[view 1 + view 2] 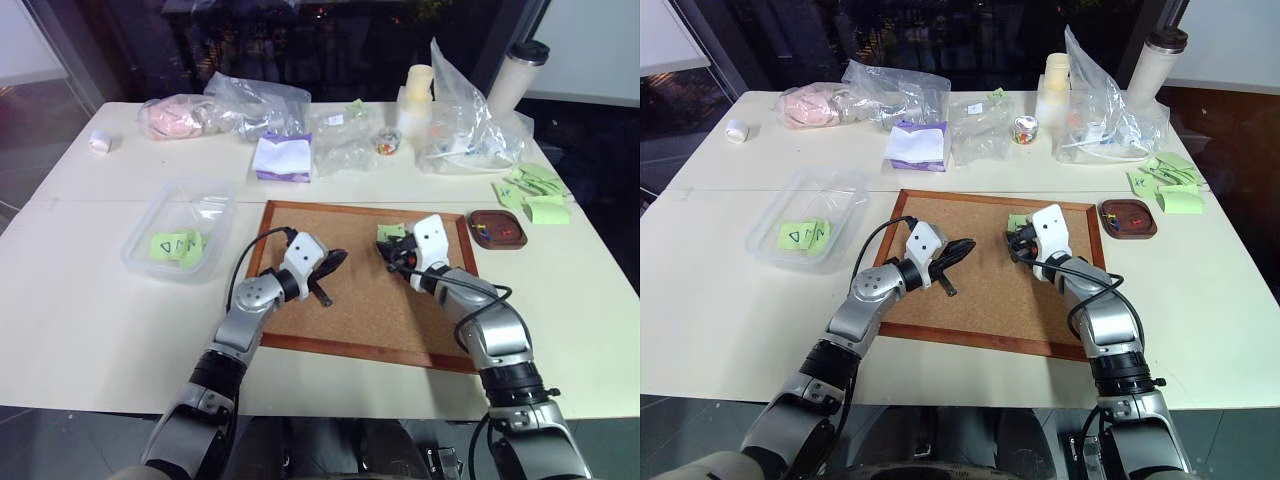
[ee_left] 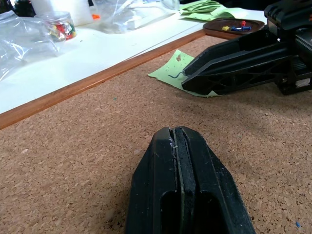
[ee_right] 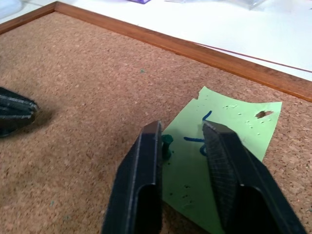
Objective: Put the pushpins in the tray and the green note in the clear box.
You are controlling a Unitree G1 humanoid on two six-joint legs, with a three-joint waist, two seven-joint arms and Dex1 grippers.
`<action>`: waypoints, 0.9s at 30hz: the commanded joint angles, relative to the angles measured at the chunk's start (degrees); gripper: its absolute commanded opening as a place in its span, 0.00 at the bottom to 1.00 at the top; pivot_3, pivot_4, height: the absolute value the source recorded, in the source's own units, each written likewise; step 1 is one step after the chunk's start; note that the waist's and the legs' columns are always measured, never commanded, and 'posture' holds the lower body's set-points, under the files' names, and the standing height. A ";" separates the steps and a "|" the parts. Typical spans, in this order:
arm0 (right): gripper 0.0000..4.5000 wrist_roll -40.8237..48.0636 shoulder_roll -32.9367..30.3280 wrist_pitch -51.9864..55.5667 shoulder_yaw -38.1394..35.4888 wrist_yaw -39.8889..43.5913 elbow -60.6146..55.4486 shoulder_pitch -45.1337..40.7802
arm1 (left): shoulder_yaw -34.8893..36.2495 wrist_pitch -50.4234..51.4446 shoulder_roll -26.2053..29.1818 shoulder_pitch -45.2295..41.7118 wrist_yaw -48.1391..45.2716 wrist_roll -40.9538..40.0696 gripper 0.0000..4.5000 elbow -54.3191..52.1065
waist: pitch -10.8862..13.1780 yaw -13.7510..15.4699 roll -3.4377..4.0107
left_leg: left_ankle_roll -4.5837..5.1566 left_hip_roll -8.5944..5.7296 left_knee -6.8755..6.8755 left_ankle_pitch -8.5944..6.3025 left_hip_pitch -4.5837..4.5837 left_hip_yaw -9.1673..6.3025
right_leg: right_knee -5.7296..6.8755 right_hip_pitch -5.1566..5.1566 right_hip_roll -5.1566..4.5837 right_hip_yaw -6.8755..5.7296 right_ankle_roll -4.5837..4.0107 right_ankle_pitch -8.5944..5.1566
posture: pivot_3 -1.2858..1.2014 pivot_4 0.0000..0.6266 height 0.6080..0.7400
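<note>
- Head views: the green note (image 1: 391, 231) lies on the corkboard (image 1: 370, 300) near its far edge, under the right pincer (image 1: 392, 254). The tray (image 1: 498, 228) sits beside the board's right edge, and the clear box (image 1: 180, 228) beside its left. The long carry to the box risks dropping the note.
- Left wrist view: the left pincer (image 2: 178, 142) is pressed together and empty. It could block that crossing.
- Right wrist view: the right pincer's fingers (image 3: 150, 146), part-way narrowed, straddle a green pushpin (image 3: 166, 143) at the note's edge. If they pinch paper too, it may tear.
</note>
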 commanded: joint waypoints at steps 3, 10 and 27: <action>0.27 -1.55 0.21 -1.60 0.74 0.50 -1.16 0.97 | -0.97 2.38 1.33 2.02 -0.26 1.66 0.00 4.03 | 0.00 0.01 0.00 | 0.00 0.00 0.00 0.00 0.00 0.00 | 0.00 0.01 0.00 0.00 0.00 0.00 | 0.52 0.24 1.00; 0.02 -2.36 0.60 -2.20 1.12 0.54 -1.60 1.62 | -0.87 2.35 1.68 1.93 -0.72 1.58 0.00 4.41 | -0.01 0.01 -0.02 | 0.00 -0.01 0.00 0.00 0.02 0.00 | 0.00 0.02 0.00 0.00 0.00 0.00 | 0.52 0.24 1.00; 0.02 -0.36 -2.61 6.68 0.03 2.70 -18.48 1.57 | -2.33 0.35 1.08 0.32 0.11 2.79 0.00 10.39 | -0.20 0.33 -0.25 | 0.00 -0.03 0.00 0.00 0.15 -0.04 | 0.03 0.17 -0.03 -0.03 0.00 0.01 | 0.52 0.24 1.00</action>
